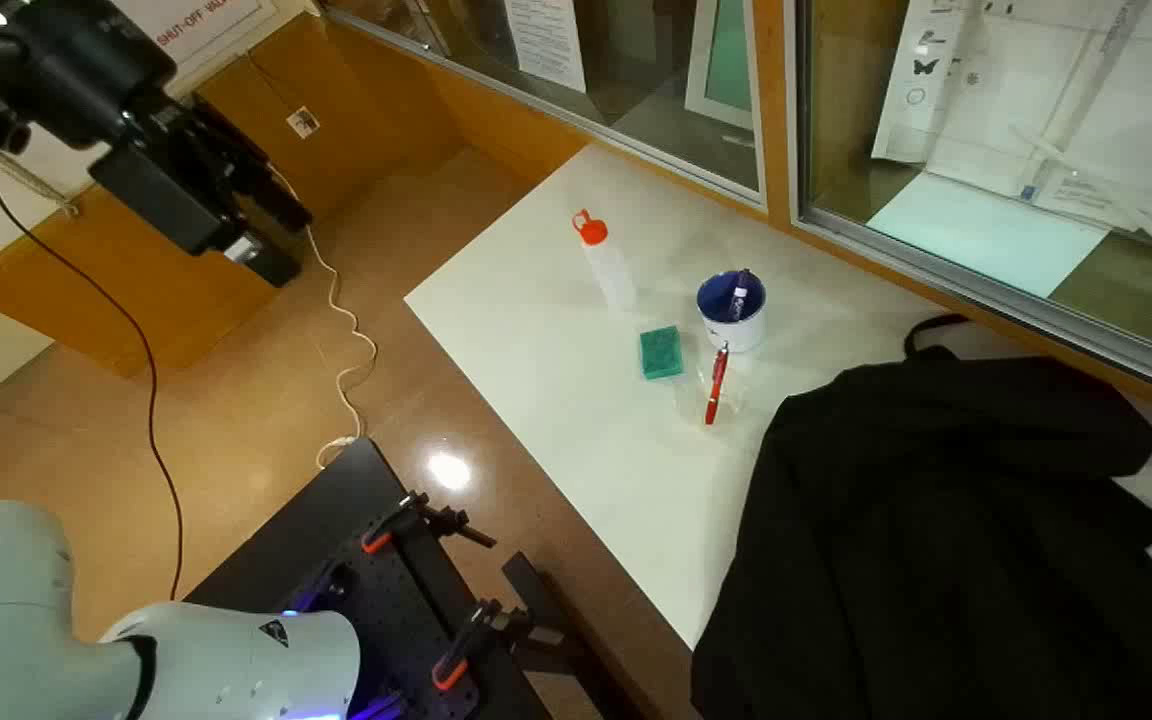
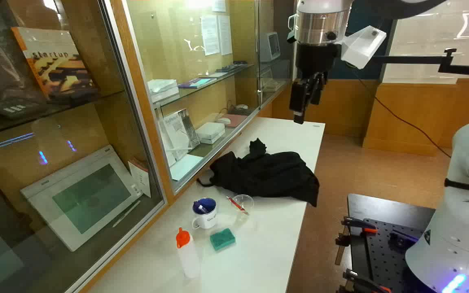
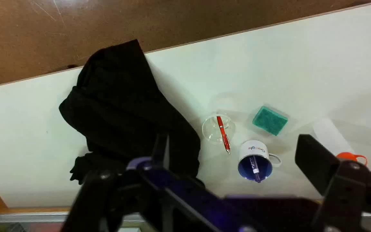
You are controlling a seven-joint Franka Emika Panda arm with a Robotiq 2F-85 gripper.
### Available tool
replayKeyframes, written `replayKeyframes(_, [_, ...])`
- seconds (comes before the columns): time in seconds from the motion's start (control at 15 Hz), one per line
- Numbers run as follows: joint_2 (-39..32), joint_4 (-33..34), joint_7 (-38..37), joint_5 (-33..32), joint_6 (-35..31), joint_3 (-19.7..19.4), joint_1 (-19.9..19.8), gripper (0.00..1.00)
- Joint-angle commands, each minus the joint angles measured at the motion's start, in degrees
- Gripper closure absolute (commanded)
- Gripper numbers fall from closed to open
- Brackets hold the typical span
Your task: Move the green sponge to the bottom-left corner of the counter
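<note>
The green sponge (image 1: pixel 661 353) lies flat on the cream-white counter (image 1: pixel 546 390), beside the mug. It also shows in an exterior view (image 2: pixel 222 239) and in the wrist view (image 3: pixel 270 120). The counter shows in the other frames too, in an exterior view (image 2: pixel 267 252) and in the wrist view (image 3: pixel 327 64). My gripper (image 3: pixel 233 143) is open and empty, its fingers wide apart. In both exterior views the gripper (image 1: pixel 288 243) (image 2: pixel 307 110) hangs high above the scene, well away from the sponge and touching nothing.
A white mug (image 3: pixel 252 149) with blue inside holds a pen. A clear cup (image 3: pixel 208 130) holds a red pen (image 3: pixel 223 133). A white bottle (image 2: pixel 188 260) with orange cap stands near the sponge. A black cloth (image 2: pixel 267 175) covers part of the counter. A glass cabinet borders the back.
</note>
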State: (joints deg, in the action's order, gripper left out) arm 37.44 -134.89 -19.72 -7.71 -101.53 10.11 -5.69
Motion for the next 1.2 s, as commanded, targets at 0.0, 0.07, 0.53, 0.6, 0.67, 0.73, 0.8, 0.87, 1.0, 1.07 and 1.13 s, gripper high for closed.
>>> replayKeyframes(0.0, [-0.2,0.1,-0.5,-0.6,0.2,-0.9,1.1,0.00])
replayKeyframes(0.07, [-0.2,0.1,-0.5,-0.6,0.2,-0.9,1.1,0.00])
replayKeyframes(0.53, [-3.1,-2.4,-1.2,-0.2,-8.3,-1.5,1.3,0.00])
replayKeyframes(0.6, [-4.0,-3.2,-1.1,-0.1,-10.9,-1.7,1.4,0.00])
replayKeyframes(0.67, [-5.0,-4.1,-1.4,-0.3,-13.6,-1.7,1.1,0.00])
replayKeyframes(0.73, [-6.2,-5.0,-1.2,-0.3,-16.3,-2.0,1.0,0.00])
replayKeyframes(0.8, [-7.6,-5.8,-1.3,-0.5,-19.1,-2.1,0.8,0.00])
replayKeyframes(0.87, [-9.0,-6.6,-1.3,-0.4,-21.7,-2.4,0.7,0.00])
replayKeyframes(1.0, [-12.3,-7.6,-1.3,-0.2,-26.6,-3.0,0.4,0.00])
replayKeyframes(1.07, [-14.2,-7.9,-0.8,-0.1,-28.7,-3.5,0.4,0.00])
replayKeyframes(1.13, [-16.1,-8.0,-0.8,-0.3,-30.5,-3.8,0.2,0.00])
